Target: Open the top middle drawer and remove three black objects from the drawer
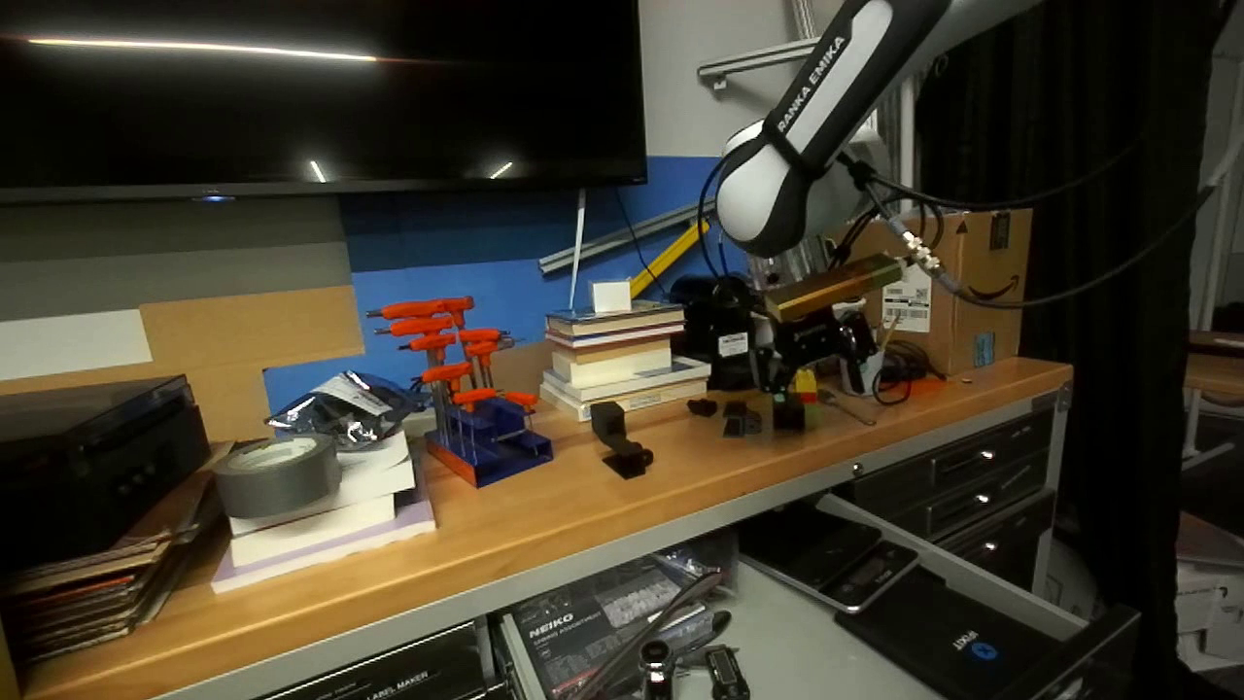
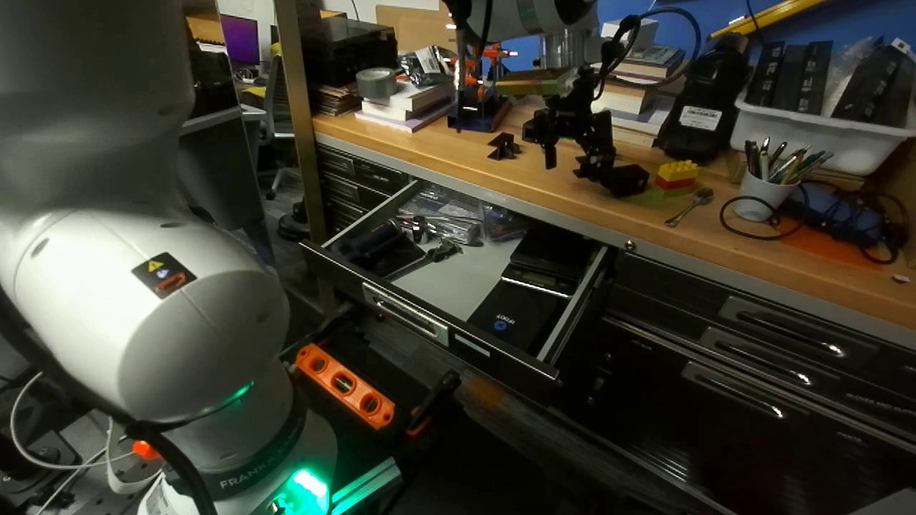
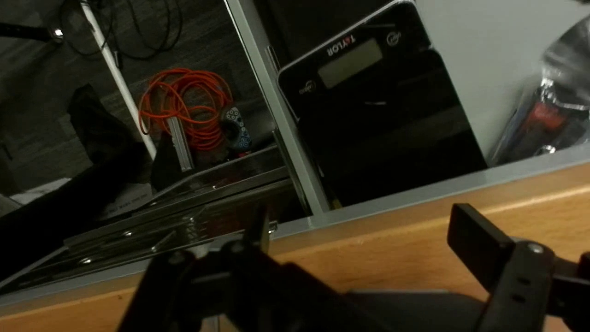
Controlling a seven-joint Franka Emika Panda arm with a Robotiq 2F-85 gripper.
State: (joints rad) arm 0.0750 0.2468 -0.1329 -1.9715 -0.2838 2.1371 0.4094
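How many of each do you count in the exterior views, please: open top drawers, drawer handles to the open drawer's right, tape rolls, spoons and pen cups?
Open top drawer: 1
Drawer handles to its right: 3
Tape rolls: 1
Spoons: 1
Pen cups: 1
Total: 7

In an exterior view, left of centre: tool handles (image 1: 447,372) orange-red; tool rack (image 1: 512,459) blue, one side red. Centre: chunky object (image 1: 612,430) black. In an exterior view, centre: drawer (image 2: 438,285) pale grey inside, near-black front; right: toy bricks (image 2: 676,172) yellow over red. Wrist view, left: coiled cord (image 3: 209,138) orange.
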